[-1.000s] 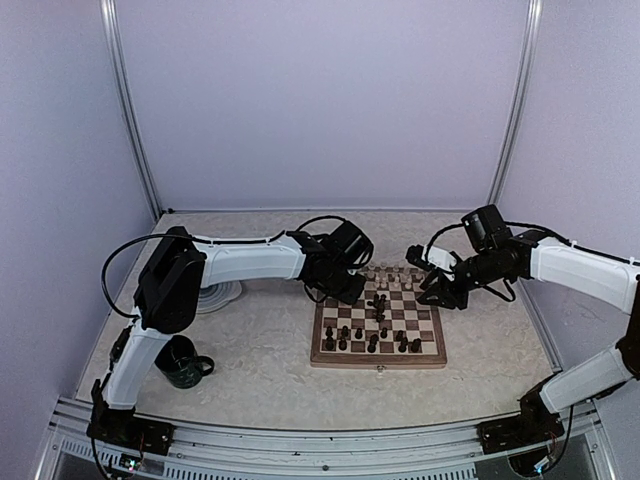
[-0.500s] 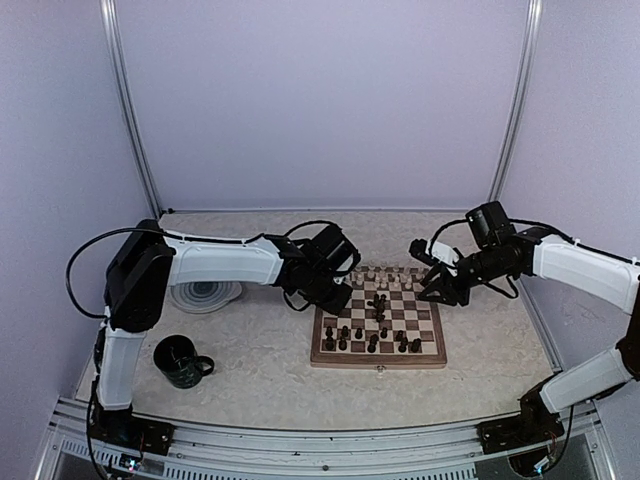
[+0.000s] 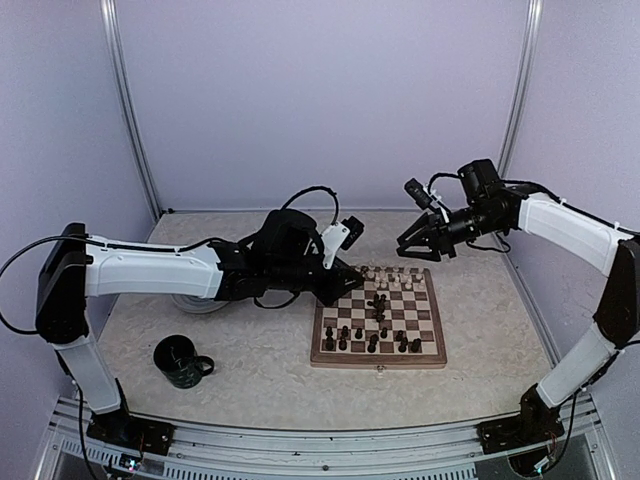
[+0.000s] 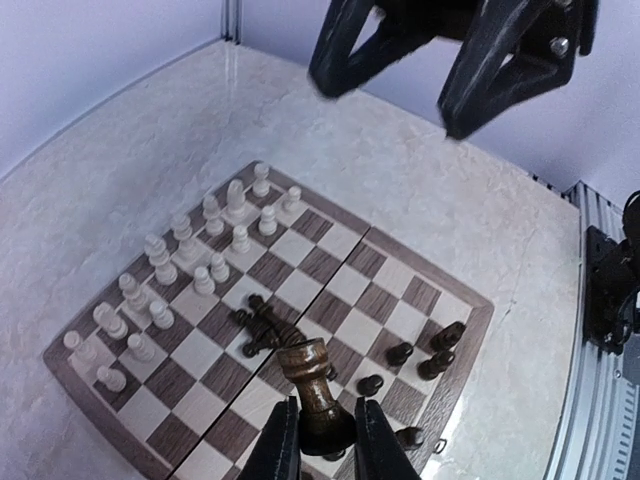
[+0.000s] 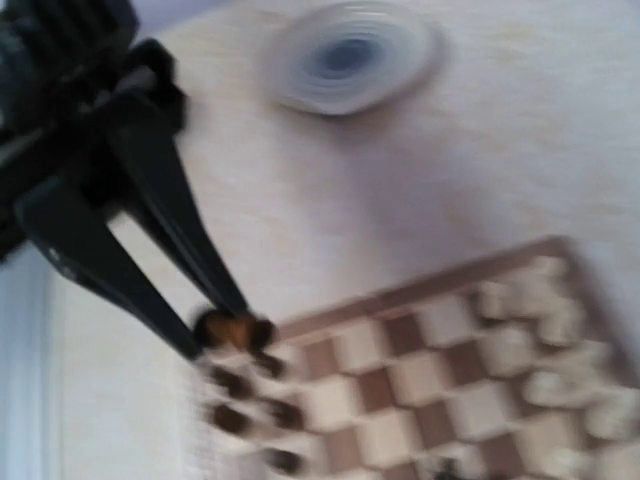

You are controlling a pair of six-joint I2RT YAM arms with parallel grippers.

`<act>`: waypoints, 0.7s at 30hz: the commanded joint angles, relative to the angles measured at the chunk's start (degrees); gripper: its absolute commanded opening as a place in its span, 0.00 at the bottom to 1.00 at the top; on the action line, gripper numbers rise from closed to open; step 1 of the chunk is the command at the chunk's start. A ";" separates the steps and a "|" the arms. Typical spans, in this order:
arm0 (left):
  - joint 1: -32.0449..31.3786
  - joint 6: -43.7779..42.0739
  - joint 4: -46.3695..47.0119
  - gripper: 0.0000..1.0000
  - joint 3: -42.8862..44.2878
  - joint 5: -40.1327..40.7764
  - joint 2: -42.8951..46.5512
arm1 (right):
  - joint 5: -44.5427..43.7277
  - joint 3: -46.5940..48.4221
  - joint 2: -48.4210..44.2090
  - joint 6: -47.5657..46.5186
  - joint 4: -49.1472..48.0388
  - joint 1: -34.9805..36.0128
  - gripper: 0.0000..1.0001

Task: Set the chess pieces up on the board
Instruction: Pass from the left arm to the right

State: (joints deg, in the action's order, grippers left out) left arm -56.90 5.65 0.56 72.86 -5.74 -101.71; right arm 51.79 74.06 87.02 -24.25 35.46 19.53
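My left fingers (image 4: 283,440) clench a dark rook (image 4: 318,395) at lower centre, held up over the board (image 4: 375,265) for handing over, while my right fingers (image 4: 490,70) hang spread and empty, ready to take it.

Board (image 3: 345,360): square, dark-brown and cream checks, light-brown rim. It lies flat on the worktop with a fold seam across the middle and the small clasp (image 3: 379,369) on the near edge.

Cream pieces (image 3: 392,278): tiny turned figurines, upright, bunched in the two far rows, lined up only roughly.

Dark pieces (image 3: 372,341): scattered over the middle and near rows, mostly upright. One tipped dark piece (image 4: 262,325) lies on its side mid-board.

Dark rook (image 4: 312,384): brown-black, crenellated top up, pinched at its base in my left jaws. It sits over the board. It touches no square.
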 commanded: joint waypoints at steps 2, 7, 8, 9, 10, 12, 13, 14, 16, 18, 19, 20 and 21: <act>-1.77 -2.10 9.87 0.10 -0.63 -4.23 0.93 | 17.66 3.71 6.45 3.51 8.96 -0.37 0.49; -3.09 -2.78 11.79 0.10 -0.08 -4.39 -0.03 | 23.31 2.53 9.46 4.10 9.12 -0.07 0.51; -3.19 -2.83 11.83 0.10 0.30 -4.57 -0.30 | 24.15 2.23 9.88 4.20 9.02 0.09 0.51; -3.29 -2.84 11.69 0.10 0.85 -4.56 -0.68 | 24.88 2.03 10.18 4.24 9.06 0.26 0.51; -3.36 -2.84 11.52 0.10 1.33 -4.68 -1.09 | 25.59 1.91 10.40 4.28 9.07 0.39 0.51; -3.44 -2.96 11.02 0.10 2.08 -4.70 -1.52 | 26.77 1.86 10.66 4.19 9.22 0.71 0.50; -3.47 -3.06 10.70 0.10 2.44 -4.71 -1.75 | 26.96 1.87 10.71 3.94 9.52 0.89 0.50; -3.54 -3.14 10.50 0.10 2.70 -4.71 -2.09 | 27.18 1.88 10.71 3.57 9.88 1.10 0.50; -3.50 -3.19 10.11 0.10 3.30 -4.90 -2.47 | 27.81 1.52 10.67 2.62 10.38 1.36 0.48; -3.55 -3.12 9.99 0.10 3.72 -5.05 -2.89 | 28.63 0.84 10.70 2.28 10.39 1.74 0.47; -3.56 -3.04 10.07 0.10 3.77 -5.14 -3.02 | 28.52 0.68 10.78 2.23 10.41 1.99 0.47; -3.60 -2.97 10.08 0.10 3.93 -5.16 -3.18 | 28.34 0.57 10.87 2.14 10.54 2.19 0.46; -3.65 -2.90 10.08 0.10 4.13 -5.09 -3.27 | 28.22 0.56 11.01 1.96 10.71 2.44 0.46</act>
State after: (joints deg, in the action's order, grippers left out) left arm -60.20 3.31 9.85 74.91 -10.13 -103.88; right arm 77.08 75.72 97.32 -19.88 43.94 20.84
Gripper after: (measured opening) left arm 0.166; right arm 0.466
